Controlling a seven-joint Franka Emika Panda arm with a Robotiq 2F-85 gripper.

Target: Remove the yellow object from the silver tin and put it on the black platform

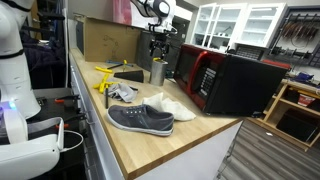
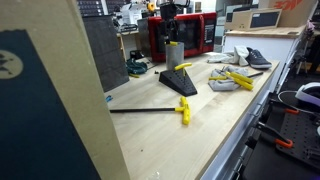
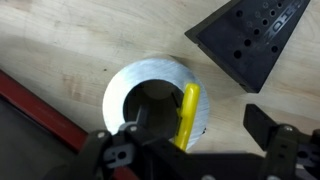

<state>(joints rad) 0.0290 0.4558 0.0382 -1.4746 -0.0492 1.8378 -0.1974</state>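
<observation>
The step in hand is the reach for the grasp: the gripper [image 1: 157, 50] hangs directly over the silver tin [image 3: 150, 72], jaws spread wide and holding nothing, with one finger showing over the tin's mouth and the other to the right of the tin in the wrist view. The yellow object [image 3: 189, 112] is inside the tin, a T-handled hex key whose yellow grip lies roughly level across the rim, the thin shaft going down inside. It leans on the inner wall on the side facing the black platform [image 3: 250, 40], its upper end at the rim (how deep it goes is hidden). The tin stands toward the far end of the bench [image 1: 190, 140], well in from the long edges, with the platform just beside it. Next, I judge, comes a straight descent, closing the jaws on the key's yellow grip without knocking the tin, then a vertical lift.
</observation>
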